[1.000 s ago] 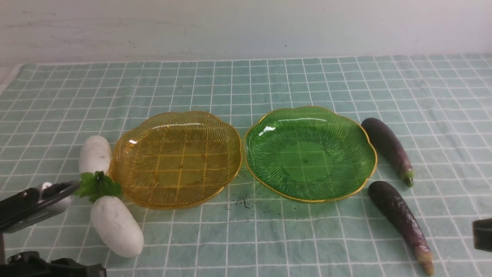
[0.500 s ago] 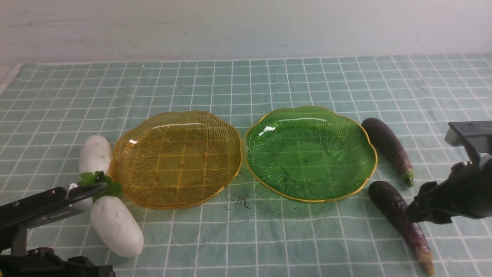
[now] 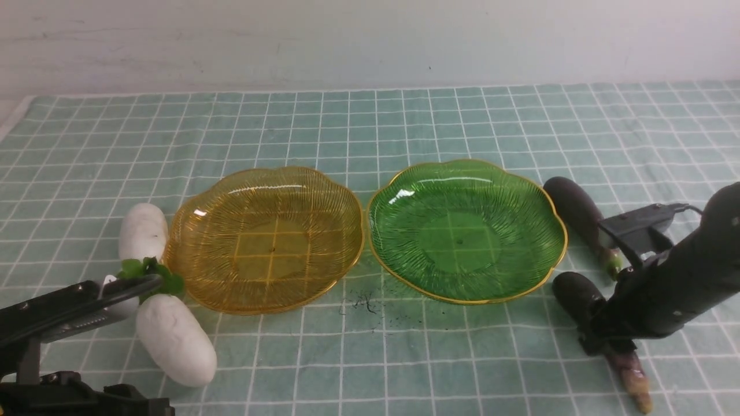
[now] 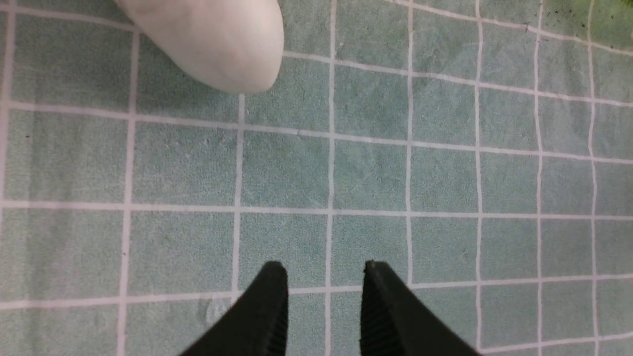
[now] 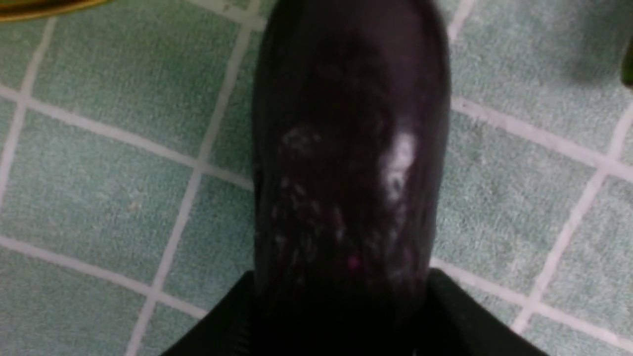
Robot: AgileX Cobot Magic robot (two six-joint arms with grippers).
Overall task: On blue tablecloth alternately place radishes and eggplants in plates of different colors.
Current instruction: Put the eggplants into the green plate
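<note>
- Right gripper (image 5: 341, 289): fingers clamped around the nearer eggplant (image 3: 577, 294) (glossy, dark), beside the green plate (image 3: 462, 237).
- Left gripper (image 4: 325, 272): fingers stood apart.
- Radishes (image 3: 176, 341) lay by the amber plate (image 3: 272, 248).

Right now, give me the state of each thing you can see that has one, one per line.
Left claw: open, nothing between its tips
Right claw: shut on the nearer eggplant
Farther eggplant: lying on the cloth
Amber plate: upright, empty
Green plate: upright, empty
Both radishes: lying on the cloth
</note>
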